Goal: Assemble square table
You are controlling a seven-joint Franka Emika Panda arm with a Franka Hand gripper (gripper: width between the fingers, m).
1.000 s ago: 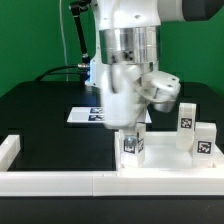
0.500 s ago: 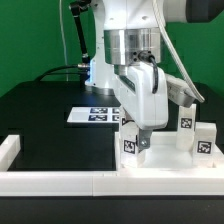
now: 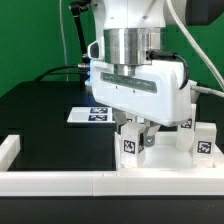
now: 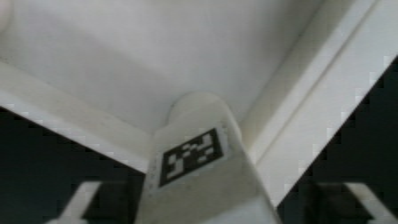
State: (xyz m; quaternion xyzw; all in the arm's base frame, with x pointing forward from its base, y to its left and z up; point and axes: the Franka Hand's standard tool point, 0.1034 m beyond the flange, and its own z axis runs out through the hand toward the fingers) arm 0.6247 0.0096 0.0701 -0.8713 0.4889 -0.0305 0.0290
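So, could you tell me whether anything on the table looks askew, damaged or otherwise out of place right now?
Nothing stands out. The tagged legs stand upright on the square table, the marker board lies flat on the black surface, and the gripper sits over the nearest leg. I see nothing tipped, spilled or broken.

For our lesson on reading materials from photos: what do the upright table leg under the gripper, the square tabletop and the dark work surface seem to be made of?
Table leg: probably white plastic, smooth and matte, with a black-and-white tag that looks printed.
Square tabletop: likely the same white plastic; even colour, moulded raised rim.
Work surface: black, with a soft sheen under the light; possibly painted board or laminate, which the look leaves open.
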